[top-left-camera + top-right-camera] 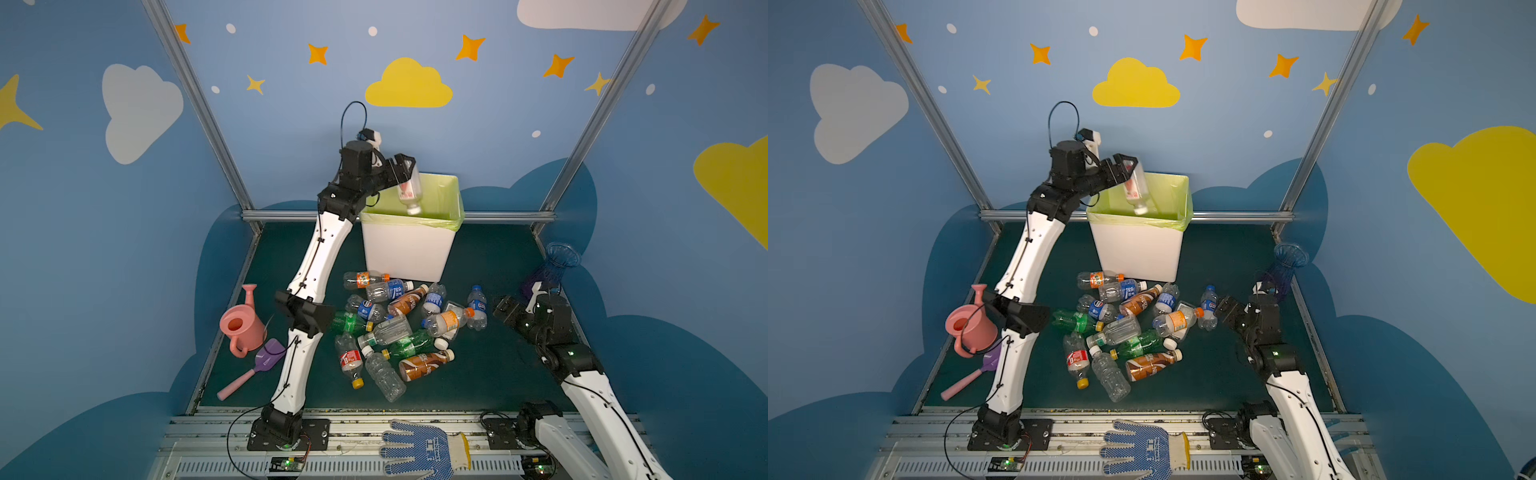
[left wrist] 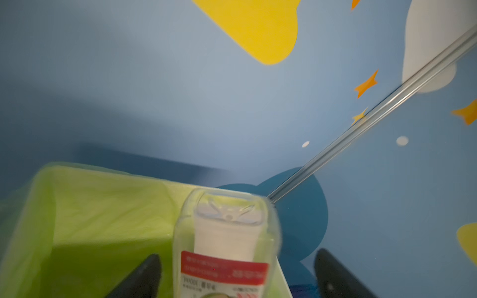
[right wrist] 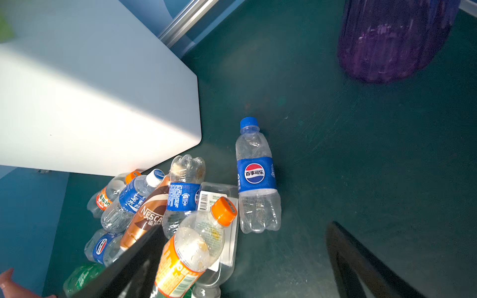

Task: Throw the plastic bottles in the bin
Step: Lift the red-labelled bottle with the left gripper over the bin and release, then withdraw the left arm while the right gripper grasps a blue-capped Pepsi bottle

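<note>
left gripper (image 1: 406, 169) above the bin (image 1: 403, 253), jaws spread clear of a red-label bottle (image 2: 224, 242) cap-down over the bin mouth, right gripper (image 1: 501, 309) wide open and empty beside the heap (image 1: 395, 332) on the mat (image 1: 482, 374), blue bottle (image 3: 255, 175) reading 百事可乐, brown bottle (image 3: 148, 214) reading nesca

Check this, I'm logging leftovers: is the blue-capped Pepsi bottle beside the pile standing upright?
No, the blue-capped Pepsi bottle lies flat on its side on the green mat.
</note>
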Controlling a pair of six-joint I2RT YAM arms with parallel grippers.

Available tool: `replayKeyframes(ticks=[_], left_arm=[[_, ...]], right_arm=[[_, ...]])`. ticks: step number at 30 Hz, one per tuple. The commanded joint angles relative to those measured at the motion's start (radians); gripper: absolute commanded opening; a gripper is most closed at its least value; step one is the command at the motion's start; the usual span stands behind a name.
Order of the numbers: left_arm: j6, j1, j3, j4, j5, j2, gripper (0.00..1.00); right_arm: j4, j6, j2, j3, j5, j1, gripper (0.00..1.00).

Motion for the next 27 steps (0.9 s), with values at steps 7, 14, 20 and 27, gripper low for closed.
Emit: replayKeyframes(ticks=[7,14,20,27], left_arm=[[0.186,-0.062,-0.728,0.332,-0.136,-0.589,1.00],[0.237,-0.055,-1.258,0.479,-0.259,-0.916,1.00],[0.177,0.018,-1.708,0.548,-0.308,-1.130,1.00],[0.044,0.142,-2.021,0.475,-0.257,-1.259,1.00]], right_arm=[[-0.061,-0.033,0.048,0.032,0.003,-0.012,0.96],[-0.087,-0.109,0.287,0.134,-0.016,-0.009,0.94],[-0.073,-0.152,0.478,0.218,-0.047,0.004,0.88],[-0.134,-0.209,0.684,0.344,-0.073,0.019,0.84]])
